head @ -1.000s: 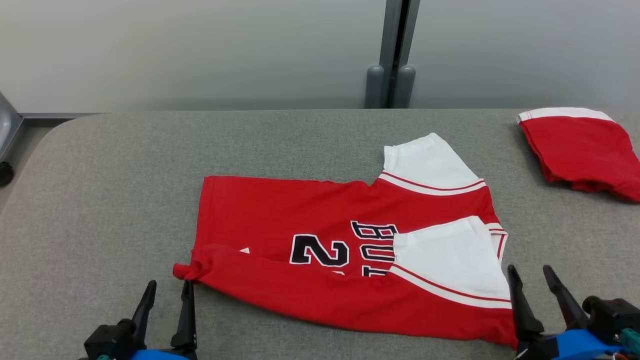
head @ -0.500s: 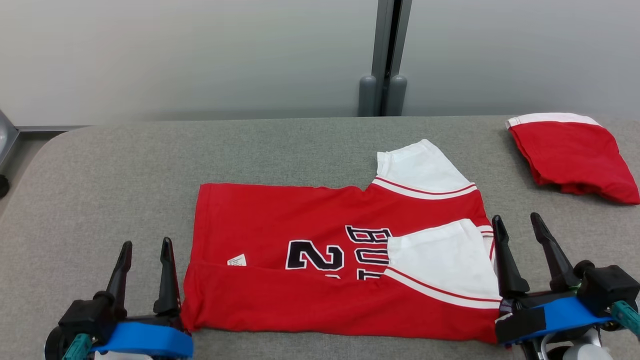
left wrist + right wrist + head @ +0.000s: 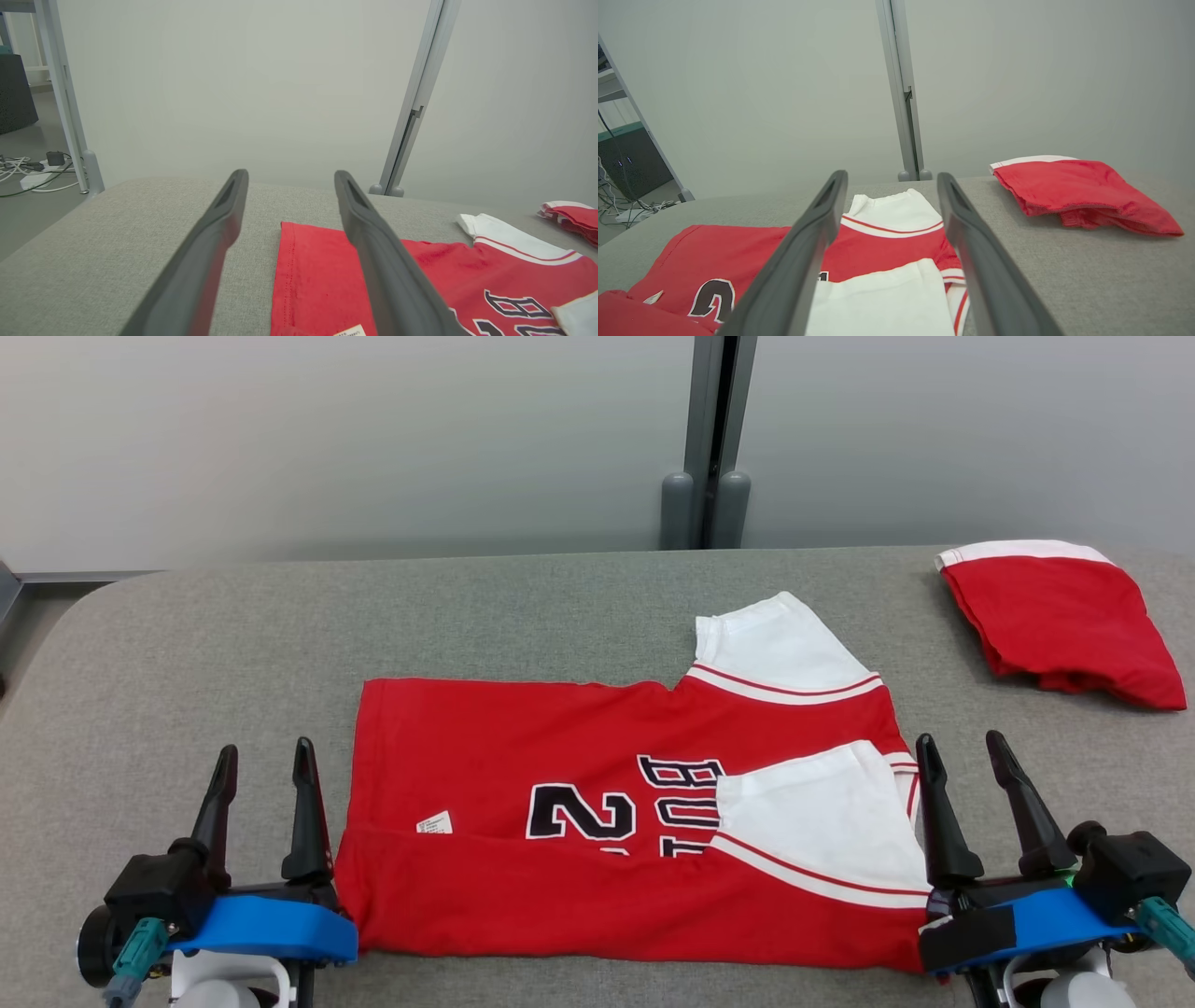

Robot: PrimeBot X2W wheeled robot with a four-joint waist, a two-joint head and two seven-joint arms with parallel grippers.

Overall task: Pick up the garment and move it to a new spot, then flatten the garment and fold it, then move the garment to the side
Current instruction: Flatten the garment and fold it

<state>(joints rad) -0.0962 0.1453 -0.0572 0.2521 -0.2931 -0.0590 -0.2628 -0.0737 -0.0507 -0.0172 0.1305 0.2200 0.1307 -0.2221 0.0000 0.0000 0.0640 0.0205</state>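
1. Both pincers show higher in the head view than a second ago. The bunched corner at the garment's near left has gone, and that near edge now lies as a straight folded band. The whole picture has shifted a little too, so the camera has moved.
2. The red garment point(image 3: 523, 747) lies flat in the middle of the grey surface point(image 3: 187, 644), its long side across the view and its sleeves toward the robot's right.
3. Its near strip is folded up over the front and covers the lower part of the black number and lettering. A small white label point(image 3: 434, 822) sits at the fold's edge.
4. One white sleeve point(image 3: 775, 639) sticks out past the far edge. The other sleeve point(image 3: 822, 817) is folded in over the red front.
5. The left pincer point(image 3: 264, 749) stands with its fingers wide apart, holding nothing, just beside the garment's left edge. Its inner finger does not touch the cloth.
6. The right pincer point(image 3: 960, 739) is likewise spread wide and holds nothing, just beside the garment's right end, next to the folded-in sleeve.
7. A second folded red cloth point(image 3: 1055, 616) with a white band lies at the surface's far right, well apart from the garment.
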